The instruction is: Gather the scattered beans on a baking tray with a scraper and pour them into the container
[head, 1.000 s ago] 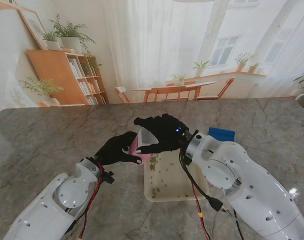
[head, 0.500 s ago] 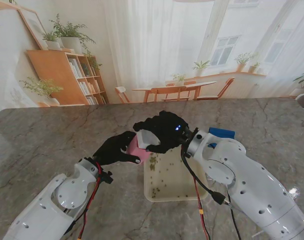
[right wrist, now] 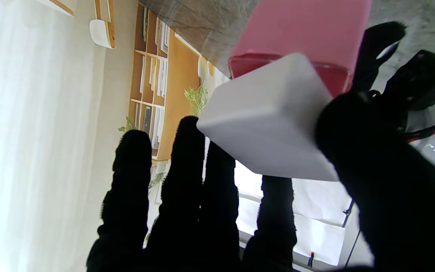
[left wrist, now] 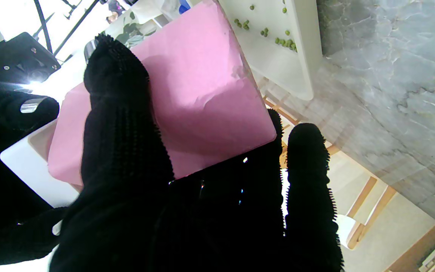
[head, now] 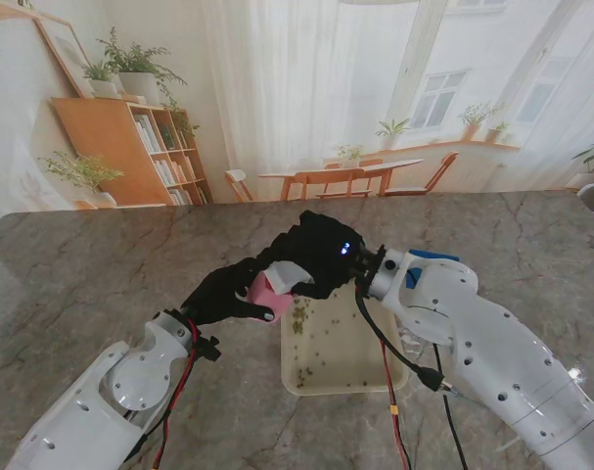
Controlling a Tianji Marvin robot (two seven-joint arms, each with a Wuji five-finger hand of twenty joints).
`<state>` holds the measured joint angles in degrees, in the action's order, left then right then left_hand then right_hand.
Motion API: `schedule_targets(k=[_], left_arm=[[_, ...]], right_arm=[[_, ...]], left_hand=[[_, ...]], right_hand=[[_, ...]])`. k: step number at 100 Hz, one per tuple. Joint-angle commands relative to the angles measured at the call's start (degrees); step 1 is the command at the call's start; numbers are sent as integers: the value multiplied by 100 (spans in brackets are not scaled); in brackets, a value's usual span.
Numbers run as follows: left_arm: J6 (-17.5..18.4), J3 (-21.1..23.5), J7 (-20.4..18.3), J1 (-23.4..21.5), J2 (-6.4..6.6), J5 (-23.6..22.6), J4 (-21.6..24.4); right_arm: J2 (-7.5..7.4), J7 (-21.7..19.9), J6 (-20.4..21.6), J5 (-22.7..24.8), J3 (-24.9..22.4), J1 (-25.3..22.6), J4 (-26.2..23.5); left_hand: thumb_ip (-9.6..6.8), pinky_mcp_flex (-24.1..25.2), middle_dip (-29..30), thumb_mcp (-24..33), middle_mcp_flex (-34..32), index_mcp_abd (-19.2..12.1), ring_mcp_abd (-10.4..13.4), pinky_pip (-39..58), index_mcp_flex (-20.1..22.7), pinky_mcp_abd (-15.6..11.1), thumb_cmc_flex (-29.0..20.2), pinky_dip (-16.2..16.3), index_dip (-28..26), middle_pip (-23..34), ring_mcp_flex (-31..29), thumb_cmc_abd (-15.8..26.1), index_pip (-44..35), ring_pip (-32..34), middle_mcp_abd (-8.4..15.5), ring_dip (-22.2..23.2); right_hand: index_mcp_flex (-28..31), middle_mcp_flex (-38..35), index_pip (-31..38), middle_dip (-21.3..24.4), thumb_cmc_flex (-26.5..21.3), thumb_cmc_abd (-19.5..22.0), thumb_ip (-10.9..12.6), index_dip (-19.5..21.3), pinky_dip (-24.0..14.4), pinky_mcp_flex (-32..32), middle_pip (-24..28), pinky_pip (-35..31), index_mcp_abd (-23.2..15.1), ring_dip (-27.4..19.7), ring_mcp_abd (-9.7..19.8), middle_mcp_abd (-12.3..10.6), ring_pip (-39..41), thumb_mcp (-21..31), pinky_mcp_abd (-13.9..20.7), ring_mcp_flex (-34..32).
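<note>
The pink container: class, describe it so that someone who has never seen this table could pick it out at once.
Start at the cream baking tray in the middle of the marble table, dotted with green beans. At its far left corner two black-gloved hands meet; the left hand grips the pink container. It is the only pink thing there, unlike the white scraper that the right hand tips over it.
</note>
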<state>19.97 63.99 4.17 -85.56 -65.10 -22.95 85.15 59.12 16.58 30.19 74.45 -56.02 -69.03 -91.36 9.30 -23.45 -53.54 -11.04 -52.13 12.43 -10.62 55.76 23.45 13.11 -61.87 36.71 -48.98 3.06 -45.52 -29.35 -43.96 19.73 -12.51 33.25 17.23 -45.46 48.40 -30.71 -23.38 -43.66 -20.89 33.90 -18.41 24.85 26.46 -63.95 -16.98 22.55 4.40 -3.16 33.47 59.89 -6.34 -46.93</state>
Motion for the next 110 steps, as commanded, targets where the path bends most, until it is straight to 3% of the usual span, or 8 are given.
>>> schedule_targets(k=[1,10,23,35,49,64,89,110], left_arm=[[-31,-11,-8,-35,-8,20,39],[-49,-5,-16,-44,-6,20,48],[-76,4,-33,-54,-1,13,52],[-95,9,-48,-54,5,-6,48],[-94,5,-64,-37,9,-10,22],[-65,-6,-70,-15,9,-8,-12],[-41,-6,-72,-5,9,5,-42],[-26,-16,-61,7,5,4,-62]], right_arm=[[-50,-99,51,11,-46,23,-55],[-66,-156,147,50,-103,-5,-115],[-70,-372,331,-8,-244,-90,-225],[-5,-752,355,-459,-413,-236,-315],[124,-1277,-181,-1373,-472,-434,-389],[208,-1598,-1312,-1877,-306,-563,-543],[225,-2224,-2312,-2274,-39,-556,-764],[191,-2482,-2354,-2281,82,-470,-799]], left_hand=[[-692,27,-410,1233,-746,-689,234,42,556,-19,-1079,137,-499,830,-266,1124,-1661,240,979,82],[-691,26,-412,1232,-749,-682,232,44,560,-14,-1078,138,-500,834,-267,1121,-1663,241,972,82],[-693,28,-411,1236,-740,-689,232,45,549,-12,-1080,139,-500,828,-261,1132,-1660,238,973,82],[-693,31,-414,1236,-743,-689,233,44,550,-15,-1083,139,-502,831,-263,1130,-1662,241,969,83],[-692,32,-414,1235,-743,-683,229,47,554,-10,-1084,142,-503,833,-265,1126,-1662,245,965,85],[-692,35,-412,1234,-740,-684,226,47,549,-13,-1083,143,-503,832,-259,1129,-1658,243,962,85],[-689,34,-413,1228,-748,-691,235,45,552,-14,-1081,142,-505,838,-265,1121,-1658,242,975,83],[-691,36,-410,1231,-741,-691,228,42,553,-13,-1083,142,-504,833,-261,1130,-1657,242,970,84]], right_hand=[[-151,150,-92,230,-596,731,1110,-237,80,-330,308,181,-130,-109,188,-1089,-98,1145,-98,202],[-227,883,-456,455,-245,750,1158,-437,64,-821,160,278,-67,-219,-249,-492,-303,1079,-261,812],[-468,1803,-1355,656,1050,1054,1087,-588,35,-1631,-63,386,690,-303,-933,332,-463,676,-527,1709],[-645,2412,-2549,707,1951,2034,1168,-180,135,-2246,-410,489,1587,-329,-1415,994,-616,-639,-760,2324],[-286,2159,-3379,510,1844,3330,1444,424,176,-2167,-824,564,1872,-60,-1404,1189,-795,-2407,-867,2153],[1,1586,-3392,12,1224,4167,1708,842,-1026,-1341,-961,347,1951,894,-1294,1343,215,-4021,-1038,1498],[-190,1449,-3180,-775,1453,4368,1792,1483,-2567,-240,-1022,-1048,2191,2076,-1292,1672,2138,-4196,-867,969],[-219,1451,-3118,-1172,1351,3804,1794,1696,-2757,527,-776,-1632,2170,2225,-917,1586,2632,-3735,-416,504]])
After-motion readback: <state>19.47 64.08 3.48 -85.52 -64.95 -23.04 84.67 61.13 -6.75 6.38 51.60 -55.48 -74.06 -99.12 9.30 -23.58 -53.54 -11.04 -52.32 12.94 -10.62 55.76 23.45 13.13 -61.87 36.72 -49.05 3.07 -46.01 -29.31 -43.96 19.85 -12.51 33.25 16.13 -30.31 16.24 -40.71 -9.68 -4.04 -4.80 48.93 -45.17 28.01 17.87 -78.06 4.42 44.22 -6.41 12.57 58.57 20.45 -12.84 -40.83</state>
